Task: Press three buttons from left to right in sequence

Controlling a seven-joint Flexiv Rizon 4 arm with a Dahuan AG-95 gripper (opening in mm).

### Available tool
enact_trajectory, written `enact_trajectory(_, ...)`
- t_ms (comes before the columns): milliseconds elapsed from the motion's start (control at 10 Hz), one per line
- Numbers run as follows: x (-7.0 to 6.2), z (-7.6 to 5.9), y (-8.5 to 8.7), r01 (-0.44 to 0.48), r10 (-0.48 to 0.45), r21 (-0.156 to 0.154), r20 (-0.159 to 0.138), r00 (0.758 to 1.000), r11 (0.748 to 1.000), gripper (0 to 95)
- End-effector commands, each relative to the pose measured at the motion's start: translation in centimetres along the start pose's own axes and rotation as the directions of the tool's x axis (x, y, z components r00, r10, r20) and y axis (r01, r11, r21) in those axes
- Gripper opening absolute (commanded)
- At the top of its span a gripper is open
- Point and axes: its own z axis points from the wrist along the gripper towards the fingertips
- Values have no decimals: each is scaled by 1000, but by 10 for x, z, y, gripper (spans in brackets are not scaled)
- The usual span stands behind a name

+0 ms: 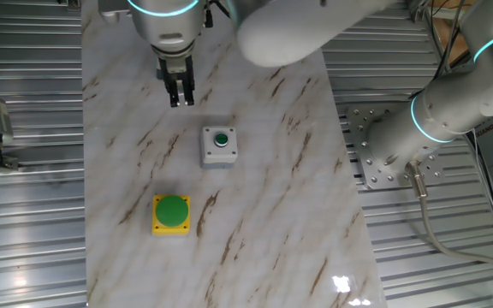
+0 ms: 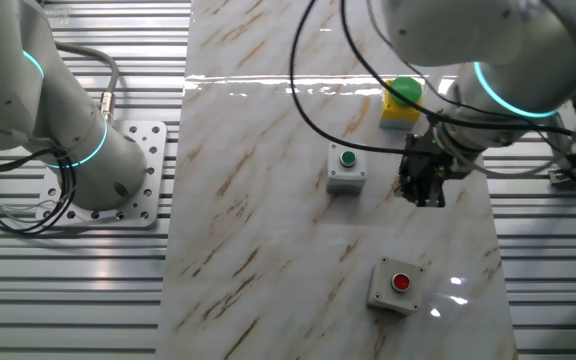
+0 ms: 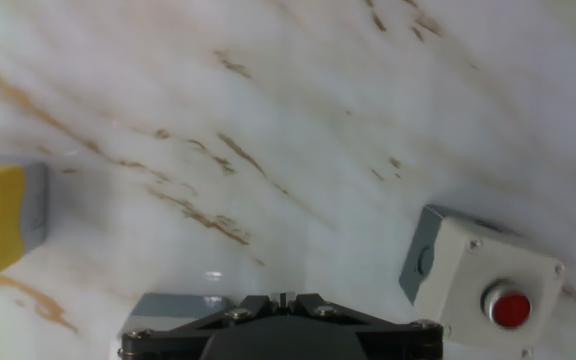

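Beside my claw, over the counter, sits the green button box; the red one lies farther off. Fingertips together.

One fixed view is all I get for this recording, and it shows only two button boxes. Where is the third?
Observer: In the other fixed view a grey box with a red button stands on the marble. The arm hides it in your view.
Operator: Is the gripper above it?
Observer: No. There the gripper hangs over bare marble, between the red box and the grey box with the green button.
Operator: Does the hand view agree?
Observer: Yes. The red box sits off to the lower right, not under the fingers.
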Motion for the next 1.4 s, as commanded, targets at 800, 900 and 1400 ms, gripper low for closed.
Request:
enact_trajectory(800,3,-1,0,194,-194,-17,12,981,981,0)
enact_trajectory(900,3,-1,0,207,-206,-20,8,978,978,0)
enact_trajectory(1400,2,2,3,201,-201,-26,0,980,979,0)
